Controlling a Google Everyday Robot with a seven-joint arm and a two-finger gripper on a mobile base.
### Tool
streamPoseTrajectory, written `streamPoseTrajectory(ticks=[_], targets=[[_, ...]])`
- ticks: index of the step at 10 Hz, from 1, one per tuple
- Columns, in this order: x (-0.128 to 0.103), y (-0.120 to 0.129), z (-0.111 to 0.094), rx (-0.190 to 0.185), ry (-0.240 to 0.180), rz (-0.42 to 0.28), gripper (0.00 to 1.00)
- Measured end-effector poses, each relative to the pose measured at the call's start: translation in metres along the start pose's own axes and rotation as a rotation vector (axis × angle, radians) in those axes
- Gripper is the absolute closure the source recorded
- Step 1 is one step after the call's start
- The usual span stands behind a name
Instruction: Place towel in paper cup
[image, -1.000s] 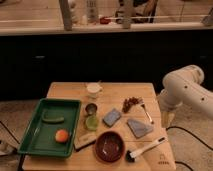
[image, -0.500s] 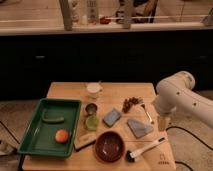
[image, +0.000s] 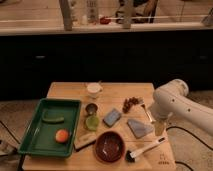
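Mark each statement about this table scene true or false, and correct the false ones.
1. The towel lies inside the paper cup. False: the towel lies flat on the table, apart from the paper cup.
2. An orange round object sits in the green tray. True: the orange round object is inside the green tray.
3. The end effector hangs over the green tray. False: the end effector is at the table's right side, just right of the towel.
4. The brown bowl is nearer the table's front edge than the paper cup. True: the brown bowl sits at the front.
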Motion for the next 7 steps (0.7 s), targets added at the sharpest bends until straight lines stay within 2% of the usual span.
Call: streamPoseTrajectory(ticks=[3,7], targets=[[-0.005,0.002,0.020,-0.006,-0.008,-0.018,0.20],[-0.013,0.006,0.034,-0.015,-0.014,-0.047,0.20]])
